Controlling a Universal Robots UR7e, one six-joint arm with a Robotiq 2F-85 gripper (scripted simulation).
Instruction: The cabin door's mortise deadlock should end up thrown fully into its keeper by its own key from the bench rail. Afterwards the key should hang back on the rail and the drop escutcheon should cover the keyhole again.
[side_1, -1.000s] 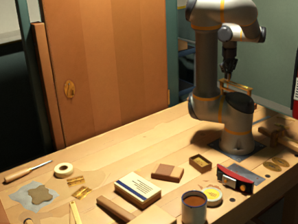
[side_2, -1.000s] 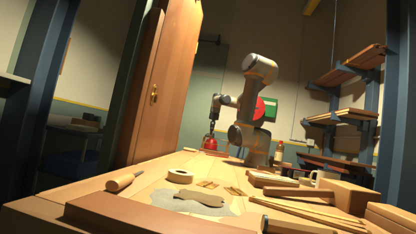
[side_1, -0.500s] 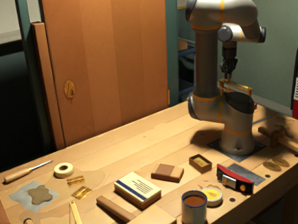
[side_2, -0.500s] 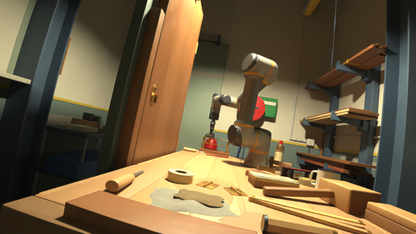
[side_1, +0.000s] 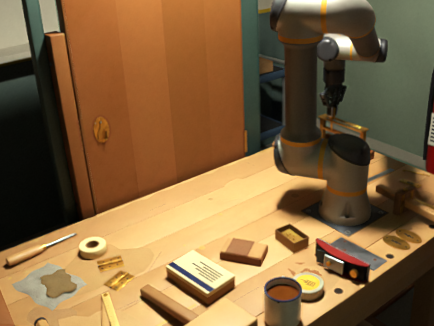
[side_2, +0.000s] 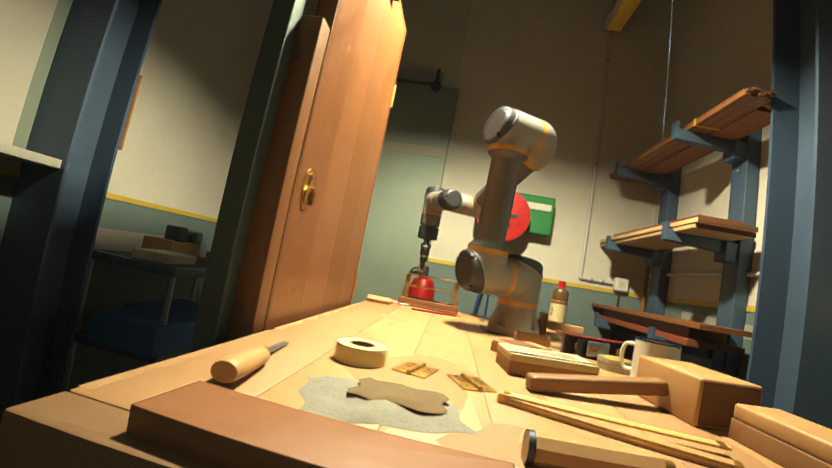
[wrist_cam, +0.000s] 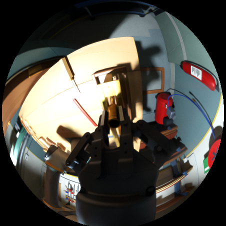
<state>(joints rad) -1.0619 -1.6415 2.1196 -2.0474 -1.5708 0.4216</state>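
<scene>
The brass key (wrist_cam: 113, 113) hangs at the bench rail (side_1: 344, 126), a small brass frame at the far back edge of the bench behind the arm's base. I grip that key in my gripper (wrist_cam: 115, 119), which points straight down over the rail (side_2: 429, 286). The cabin door (side_1: 155, 95) stands far to the left, and its brass drop escutcheon (side_1: 101, 129) hangs down over the keyhole. From the second side camera the escutcheon (side_2: 307, 189) shows on the door's face. The key's bit is hidden below my fingers.
The arm's own base (side_1: 345, 185) stands right beside the rail. A red canister (wrist_cam: 163, 107) sits behind the bench edge. Nearer on the bench lie a tape roll (side_1: 92, 247), a chisel (side_1: 35, 250), hinges (side_1: 114, 271), a box (side_1: 200, 276) and a can (side_1: 283, 301).
</scene>
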